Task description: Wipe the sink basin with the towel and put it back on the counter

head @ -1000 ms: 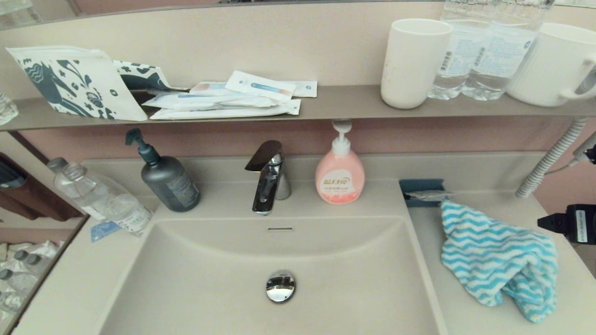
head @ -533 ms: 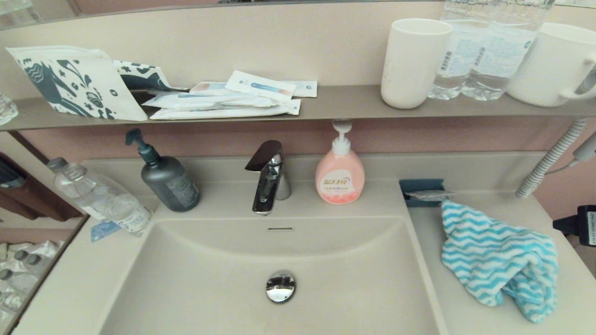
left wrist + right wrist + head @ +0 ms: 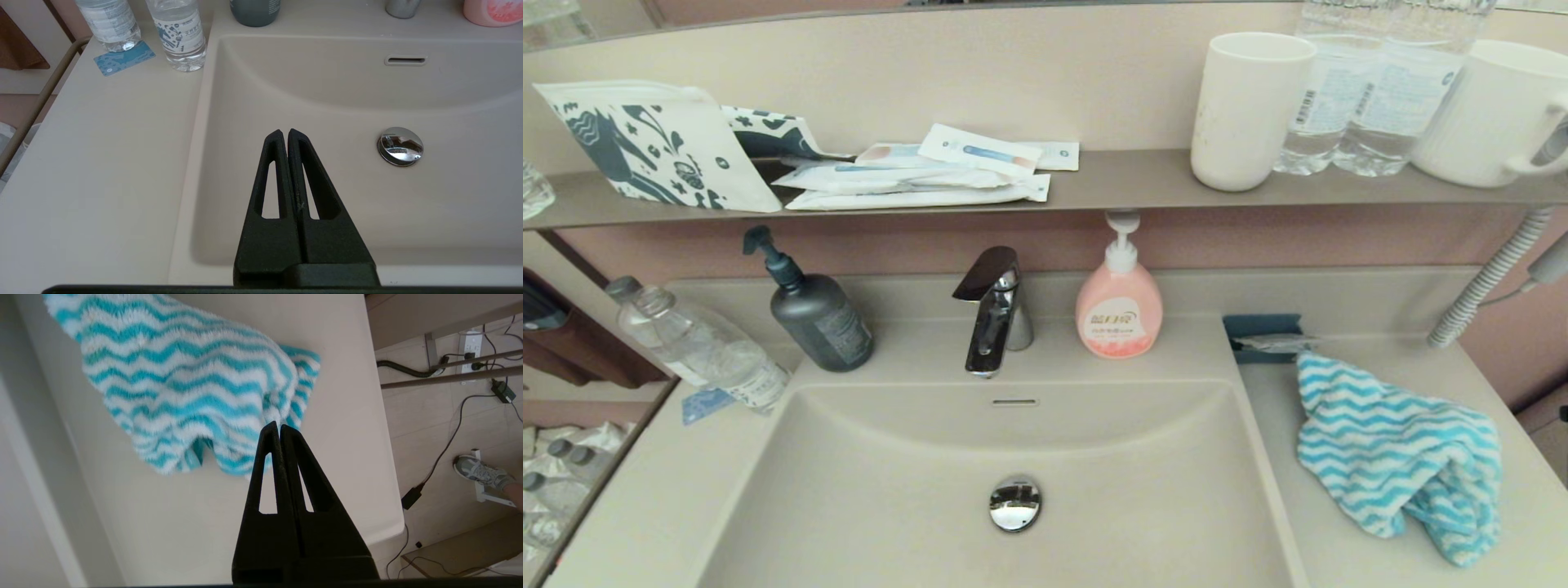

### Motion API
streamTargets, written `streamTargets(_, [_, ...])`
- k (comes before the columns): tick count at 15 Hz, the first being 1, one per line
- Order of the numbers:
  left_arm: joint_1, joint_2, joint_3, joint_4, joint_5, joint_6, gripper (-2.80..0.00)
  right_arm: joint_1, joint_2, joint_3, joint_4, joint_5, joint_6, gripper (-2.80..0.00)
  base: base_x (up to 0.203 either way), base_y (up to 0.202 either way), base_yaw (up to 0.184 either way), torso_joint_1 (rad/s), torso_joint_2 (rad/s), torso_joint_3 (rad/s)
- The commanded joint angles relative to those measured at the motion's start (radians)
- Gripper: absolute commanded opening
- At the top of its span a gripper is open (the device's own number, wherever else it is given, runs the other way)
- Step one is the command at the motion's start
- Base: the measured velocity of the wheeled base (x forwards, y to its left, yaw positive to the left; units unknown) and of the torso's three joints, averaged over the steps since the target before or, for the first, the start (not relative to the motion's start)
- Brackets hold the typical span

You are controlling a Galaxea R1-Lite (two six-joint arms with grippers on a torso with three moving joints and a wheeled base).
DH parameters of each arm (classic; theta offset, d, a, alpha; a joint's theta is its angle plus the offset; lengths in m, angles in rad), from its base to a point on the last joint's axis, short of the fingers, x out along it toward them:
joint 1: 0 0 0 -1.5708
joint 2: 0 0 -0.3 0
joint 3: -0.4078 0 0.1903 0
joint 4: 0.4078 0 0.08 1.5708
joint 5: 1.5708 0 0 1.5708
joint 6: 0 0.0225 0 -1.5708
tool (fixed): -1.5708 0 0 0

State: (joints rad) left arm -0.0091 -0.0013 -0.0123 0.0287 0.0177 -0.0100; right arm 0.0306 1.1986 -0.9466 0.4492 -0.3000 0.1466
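The turquoise and white zigzag towel (image 3: 1401, 453) lies crumpled on the beige counter (image 3: 1347, 539) to the right of the sink basin (image 3: 915, 498), whose chrome drain plug (image 3: 1015, 503) sits at its middle. In the right wrist view the towel (image 3: 184, 384) lies on the counter (image 3: 163, 526), and my right gripper (image 3: 280, 429) hovers shut and empty above the towel's near edge. My left gripper (image 3: 284, 134) is shut and empty over the near left part of the basin (image 3: 327, 98), left of the drain plug (image 3: 400, 145). Neither gripper shows in the head view.
A dark pump bottle (image 3: 817, 314), the faucet (image 3: 995, 310) and a pink soap bottle (image 3: 1119, 306) stand behind the basin. A water bottle (image 3: 698, 347) stands at the left. A blue holder (image 3: 1262, 335) sits behind the towel. The wall shelf (image 3: 1111, 184) carries cups, bottles and packets.
My right gripper has pulled back to the right and left the head view's right edge. The towel lies as before.
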Motion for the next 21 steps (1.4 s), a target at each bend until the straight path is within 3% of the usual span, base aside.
streamTargets(1, [0.000,0.001,0.000,0.000,0.000,-0.001,-2.80,0.000,-0.111,0.018,0.030,0.001,0.005,-2.80,0.000,0.000,0.000,0.000,0.00,0.000])
streamTargets(8, [0.000,0.001,0.000,0.000,0.001,-0.001,-2.80,-0.001,-0.566,0.057,0.265,0.004,0.003,-2.80,0.000,0.000,0.000,0.000,0.00,0.000])
streamTargets(12, [0.000,0.001,0.000,0.000,0.001,-0.001,-2.80,0.000,-0.793,0.088,0.330,0.001,-0.011,-2.80,0.000,0.000,0.000,0.000,0.00,0.000])
streamTargets(15, [0.000,0.001,0.000,0.000,0.001,-0.001,-2.80,0.009,-0.924,0.093,0.327,0.009,-0.064,-2.80,0.000,0.000,0.000,0.000,0.00,0.000])
streamTargets(17, [0.000,0.001,0.000,0.000,0.001,-0.001,-2.80,0.010,-0.978,0.139,0.301,0.062,-0.078,-2.80,0.000,0.000,0.000,0.000,0.00,0.000])
streamTargets(21, [0.000,0.001,0.000,0.000,0.001,-0.001,-2.80,-0.011,-1.092,0.387,0.071,0.170,-0.109,-2.80,0.000,0.000,0.000,0.000,0.00,0.000])
